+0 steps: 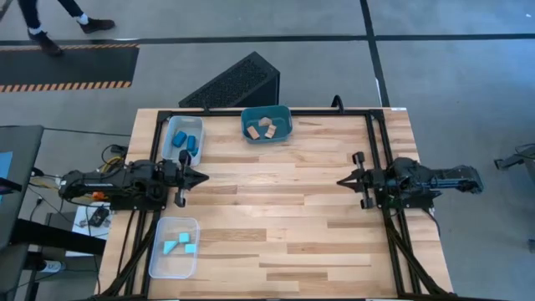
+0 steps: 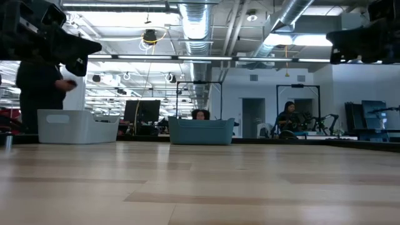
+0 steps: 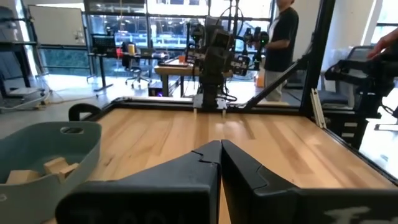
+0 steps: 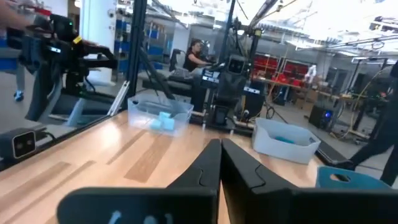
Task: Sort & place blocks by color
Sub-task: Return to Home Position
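Observation:
Tan wooden blocks [image 1: 266, 127] lie in the teal tub [image 1: 281, 122] at the table's far edge, also seen as wooden blocks [image 3: 43, 169] in the left wrist view. Darker blue blocks [image 1: 188, 141] lie in a clear tray [image 1: 174, 132] at the far left. Pale cyan blocks [image 1: 180, 242] lie in a clear tray [image 1: 162, 259] at the near left. My left gripper [image 1: 203, 176] is shut and hovers at the table's left edge. My right gripper [image 1: 341, 181] is shut and hovers at the right side. Both hold nothing.
A black slotted wedge [image 1: 234, 82] stands beyond the far edge. A dark frame [image 1: 374, 134] runs along the table's sides. The wide wooden middle [image 1: 276, 209] between the grippers carries no objects. People stand in the room behind.

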